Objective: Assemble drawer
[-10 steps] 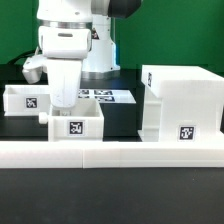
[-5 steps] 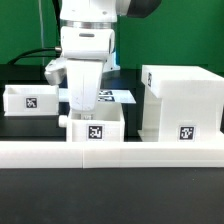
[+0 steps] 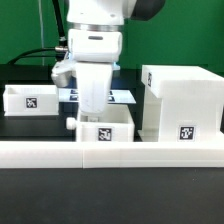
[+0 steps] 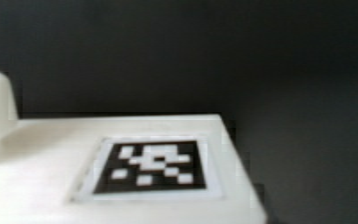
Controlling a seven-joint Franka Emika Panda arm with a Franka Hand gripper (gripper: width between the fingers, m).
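Note:
My gripper (image 3: pixel 93 108) reaches down into a small white tray (image 3: pixel 118 132) of the drawer set and is shut on its wall. The tray stands just behind the front rail, close to the large cube-shaped housing (image 3: pixel 180 100) on the exterior view's right. A second small tray (image 3: pixel 30 99) sits at the exterior view's left. The wrist view shows a white surface of the held tray with its square marker (image 4: pixel 155 163) above the dark table; my fingers do not show there.
A long low white rail (image 3: pixel 110 154) runs across the front of the black table. The marker board (image 3: pixel 122 97) lies flat behind the held tray, partly hidden by the arm. A green wall stands behind.
My gripper and the held tray have moved toward the exterior view's right, nearer the housing. The other tray and the housing have not moved.

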